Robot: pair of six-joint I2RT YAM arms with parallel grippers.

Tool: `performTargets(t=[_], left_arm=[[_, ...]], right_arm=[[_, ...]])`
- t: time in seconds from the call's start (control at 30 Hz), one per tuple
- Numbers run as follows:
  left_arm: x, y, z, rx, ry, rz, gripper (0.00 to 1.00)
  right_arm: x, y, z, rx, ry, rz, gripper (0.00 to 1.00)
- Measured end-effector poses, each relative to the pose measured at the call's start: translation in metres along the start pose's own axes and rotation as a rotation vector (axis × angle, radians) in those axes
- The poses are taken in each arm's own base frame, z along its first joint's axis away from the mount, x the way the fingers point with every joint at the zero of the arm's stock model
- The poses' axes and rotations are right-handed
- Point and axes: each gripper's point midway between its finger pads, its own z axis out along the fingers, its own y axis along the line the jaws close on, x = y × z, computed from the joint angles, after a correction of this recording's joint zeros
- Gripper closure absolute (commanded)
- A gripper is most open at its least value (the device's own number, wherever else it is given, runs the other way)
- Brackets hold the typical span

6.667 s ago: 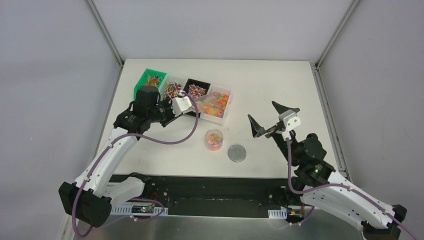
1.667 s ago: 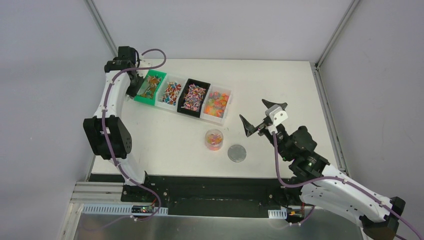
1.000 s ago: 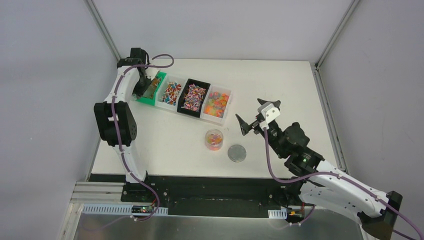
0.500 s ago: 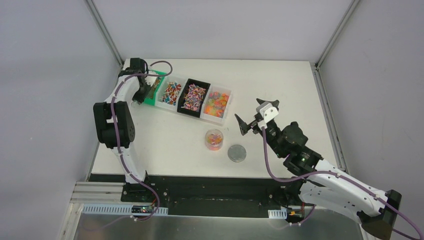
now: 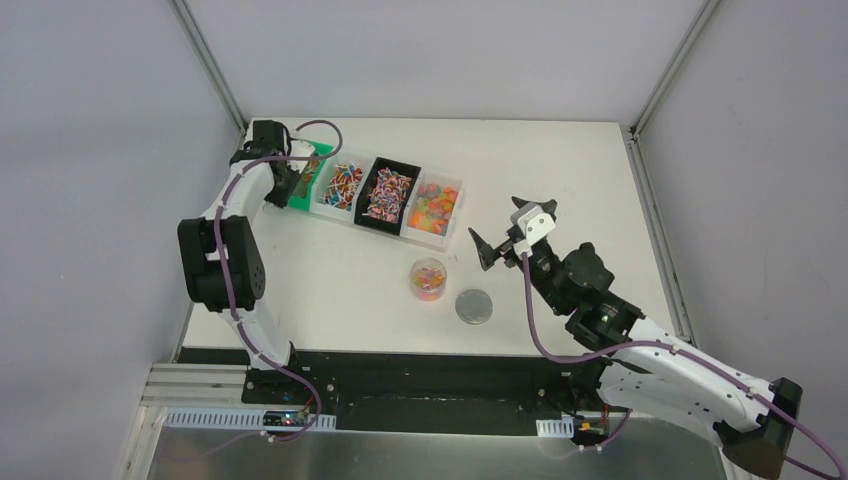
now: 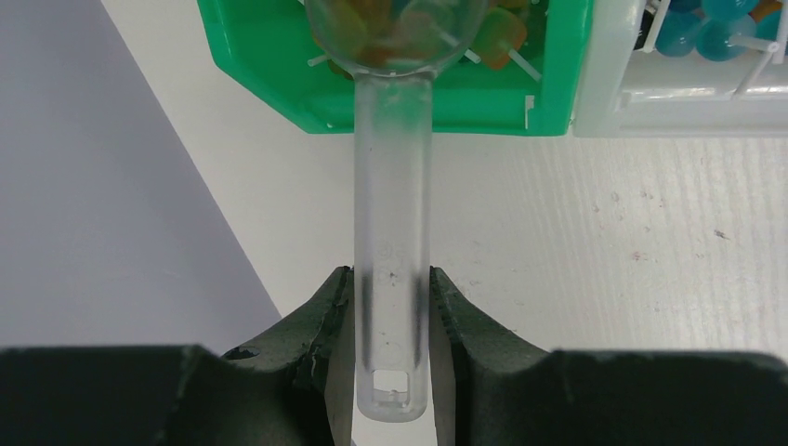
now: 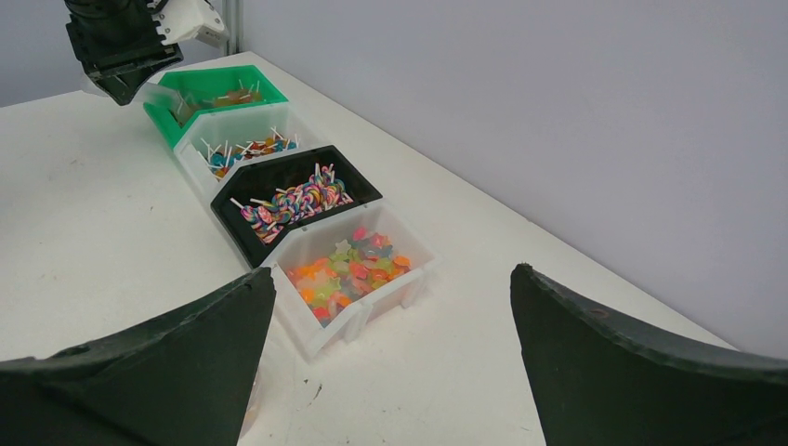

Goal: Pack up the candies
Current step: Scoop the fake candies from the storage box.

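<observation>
The candies lie sorted in four bins: a green bin (image 5: 312,158), a white bin (image 5: 344,182), a black bin (image 5: 388,193) and a white bin of gummies (image 5: 434,208). More candies sit in a clear jar (image 5: 429,279). My left gripper (image 6: 392,279) is shut on the handle of a clear scoop (image 6: 393,214). The scoop's bowl (image 6: 395,37) sits over the green bin (image 6: 279,65), on orange-brown sweets. My right gripper (image 7: 392,274) hangs open and empty to the right of the jar, facing the gummy bin (image 7: 353,265).
A grey round lid (image 5: 474,306) lies on the table just right of the jar. The bins stand in a slanted row at the back left, with the table's left edge and the side wall close beside the green bin.
The left arm has folded leftward while its gripper and scoop stay at the green bin. The right gripper has hardly moved.
</observation>
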Motion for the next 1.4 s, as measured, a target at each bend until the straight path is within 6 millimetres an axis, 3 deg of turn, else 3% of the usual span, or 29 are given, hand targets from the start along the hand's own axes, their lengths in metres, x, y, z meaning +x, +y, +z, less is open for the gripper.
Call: performTargets(t=[0.4, 0.77, 1.17, 1.4], left_arm=[[0.010, -0.006, -0.002, -0.030, -0.096, -0.035, 1.00], [0.009, -0.001, -0.011, -0.093, -0.194, -0.068, 1.00], [0.000, 0.003, -0.038, -0.123, -0.309, -0.078, 1.00], [-0.015, 0.003, -0.074, -0.122, -0.423, -0.073, 1.00]], right_arm=[[0.000, -0.002, 0.001, 0.009, 0.000, -0.009, 0.00], [-0.016, -0.010, -0.004, 0.041, -0.058, 0.011, 0.00], [-0.016, -0.015, -0.011, 0.053, -0.078, 0.014, 0.00], [-0.022, -0.019, -0.015, 0.065, -0.097, 0.023, 0.00]])
